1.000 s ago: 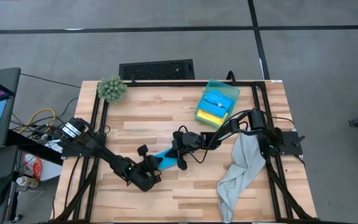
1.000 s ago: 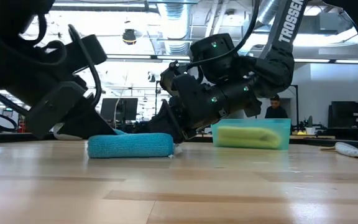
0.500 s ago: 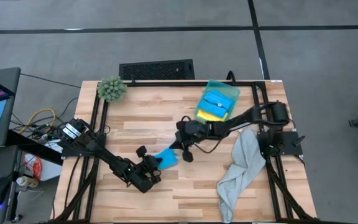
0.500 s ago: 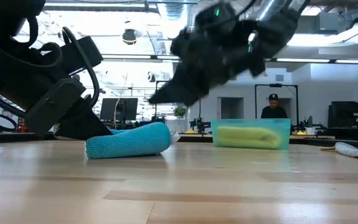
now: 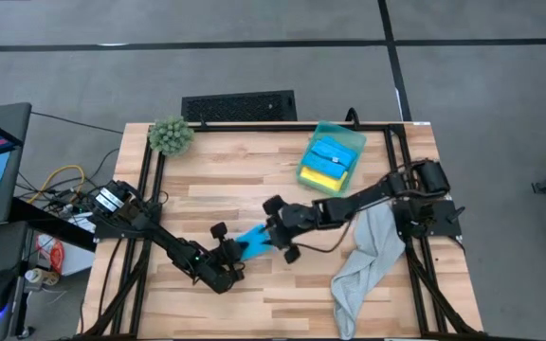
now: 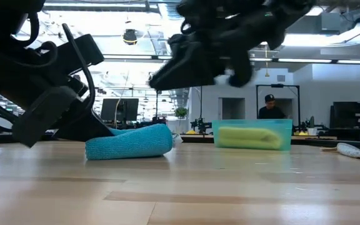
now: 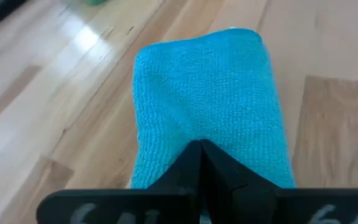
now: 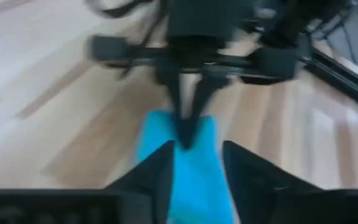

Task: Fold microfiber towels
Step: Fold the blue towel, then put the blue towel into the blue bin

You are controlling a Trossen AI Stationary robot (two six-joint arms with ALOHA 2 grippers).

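Note:
A turquoise microfiber towel lies on the wooden table as a short folded strip. My left gripper is at the strip's left end, shut on it. My right gripper hangs open above the strip's other end, clear of it and pointing slantwise down toward the left gripper. A pale grey towel lies crumpled near the right edge, one end under the right arm. Another turquoise towel and a yellow one lie folded in the green bin. My left gripper has its shut fingers on the end of the turquoise strip that points to the table's left. The fingers come slanting down from the left and lie along the strip. Their tips hide how many layers they have. The strip lies flat on the table.
The green bin stands at the far right of the middle. A fuzzy green plant sits in the far left corner. Bare wood lies along the near edge. A person stands in the room behind.
My right gripper has let go of the strip's right end, risen well clear of the table and rolled at the wrist. The turquoise towel, earlier stretched between both grippers, now lies about as long as before, its right end free. The left gripper has kept still.

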